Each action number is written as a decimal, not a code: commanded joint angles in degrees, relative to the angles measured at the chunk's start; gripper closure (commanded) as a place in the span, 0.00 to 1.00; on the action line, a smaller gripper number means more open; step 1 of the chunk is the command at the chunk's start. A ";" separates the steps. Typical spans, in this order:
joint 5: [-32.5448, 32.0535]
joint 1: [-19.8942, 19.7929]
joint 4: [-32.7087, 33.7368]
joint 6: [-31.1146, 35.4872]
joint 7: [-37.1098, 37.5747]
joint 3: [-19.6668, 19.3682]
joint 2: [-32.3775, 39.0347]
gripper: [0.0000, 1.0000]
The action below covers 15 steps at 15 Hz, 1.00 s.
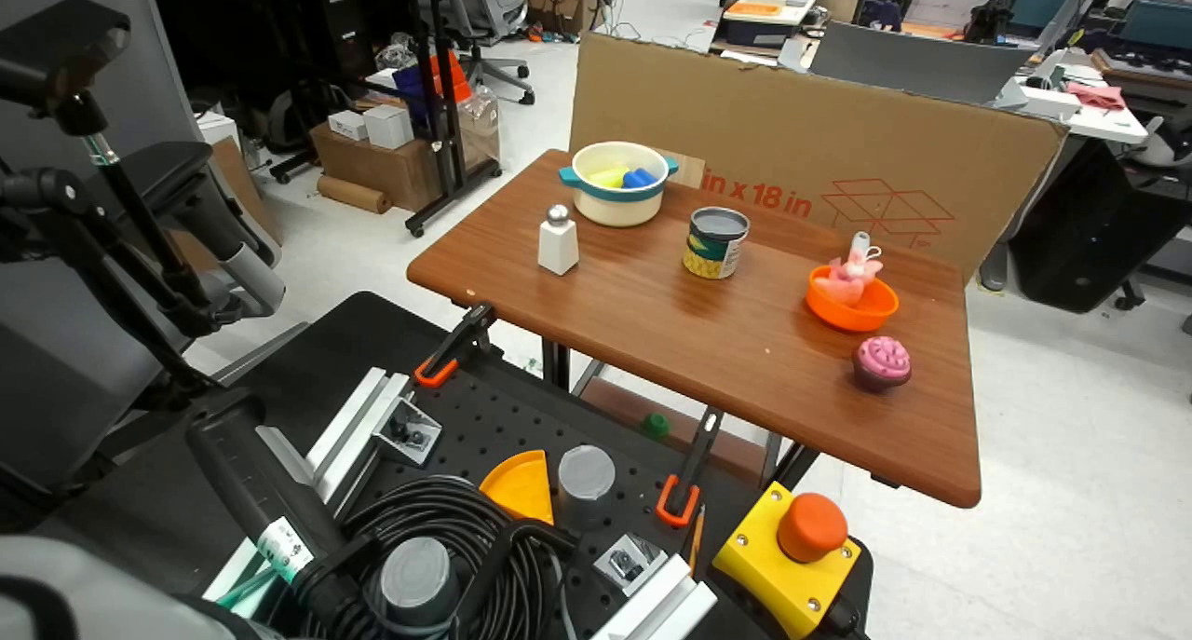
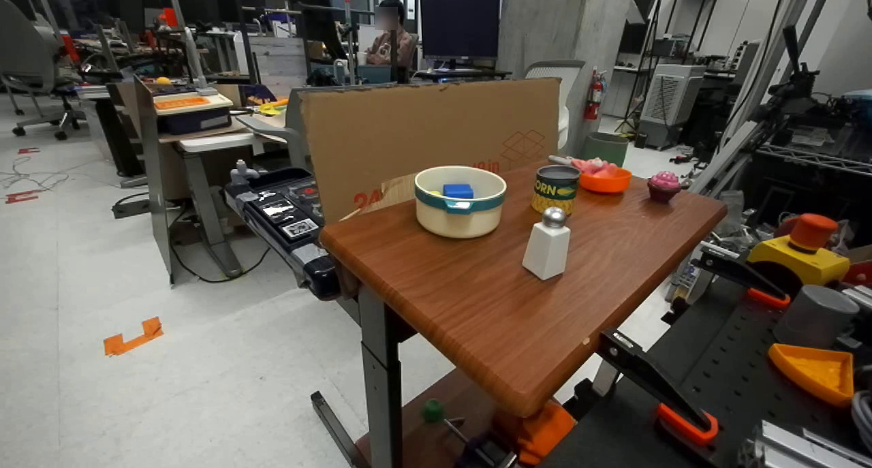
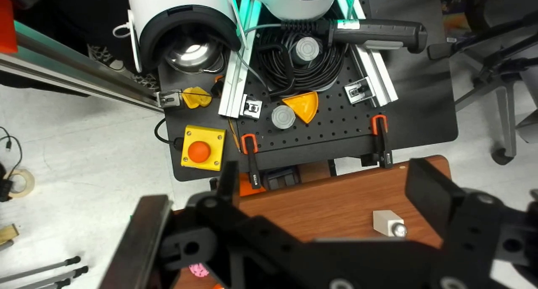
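My hand (image 3: pixel 325 181) spread wide, empty. White shaker (image 3: pixel 383 221) upright on bench (image 3: pixel 319 215) below, nearer the finger (image 3: pixel 431 196) at wrist view's right.

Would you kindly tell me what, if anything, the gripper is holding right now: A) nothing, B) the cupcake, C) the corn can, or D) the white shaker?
A: the wrist view shows the gripper wide open and gripping nothing, while the white shaker, corn can and cupcake stand on the table.
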 commanded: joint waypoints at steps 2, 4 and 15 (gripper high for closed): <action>0.35 0.16 2.75 -2.05 -0.72 -0.49 2.41 0.00; 0.11 0.64 3.22 -2.46 -0.44 0.28 3.81 0.00; 0.86 1.65 9.86 -5.84 -3.23 0.79 13.51 0.00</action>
